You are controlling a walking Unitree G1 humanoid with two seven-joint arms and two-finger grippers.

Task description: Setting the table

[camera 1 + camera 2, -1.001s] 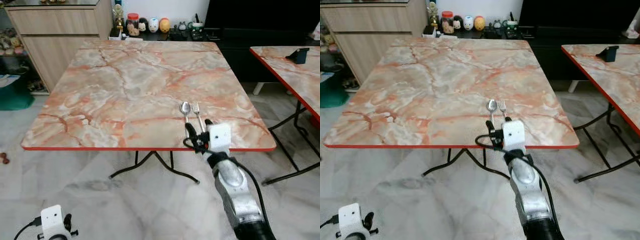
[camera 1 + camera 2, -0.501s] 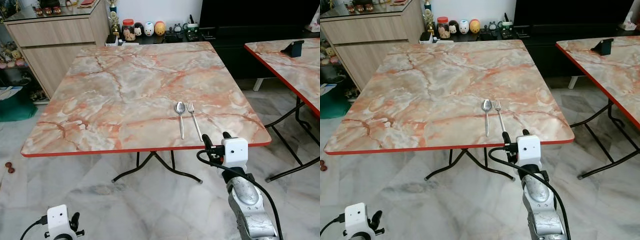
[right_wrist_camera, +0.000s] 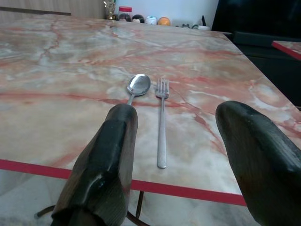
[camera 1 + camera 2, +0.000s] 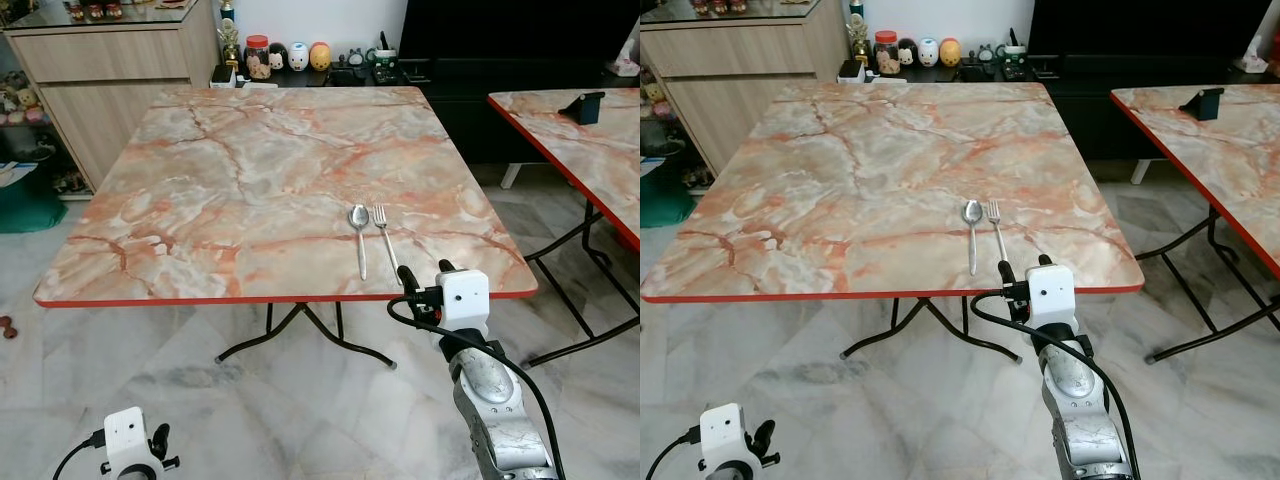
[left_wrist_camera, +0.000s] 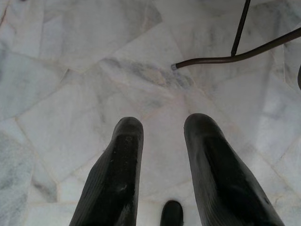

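A big table (image 4: 250, 180) with a pink and orange marble top and a red edge stands on a pale marble floor (image 4: 150, 370). Behind it are a wooden cabinet (image 4: 120, 70) and a dark shelf with small jars and toys (image 4: 290, 55). A second table (image 4: 580, 140) of the same kind stands off to the right.

A spoon (image 4: 359, 230) and a fork (image 4: 384, 240) lie side by side on the table, near its front edge. They are close together but not touching, and the spoon is on the left.

The right gripper (image 3: 183, 136) hangs just off the front edge, in line with the fork. Its fingers (image 3: 108, 155) are spread wide and hold nothing.

The left gripper (image 5: 162, 155) hangs low over the floor. Its fingers (image 5: 117, 179) are a little apart and hold nothing.
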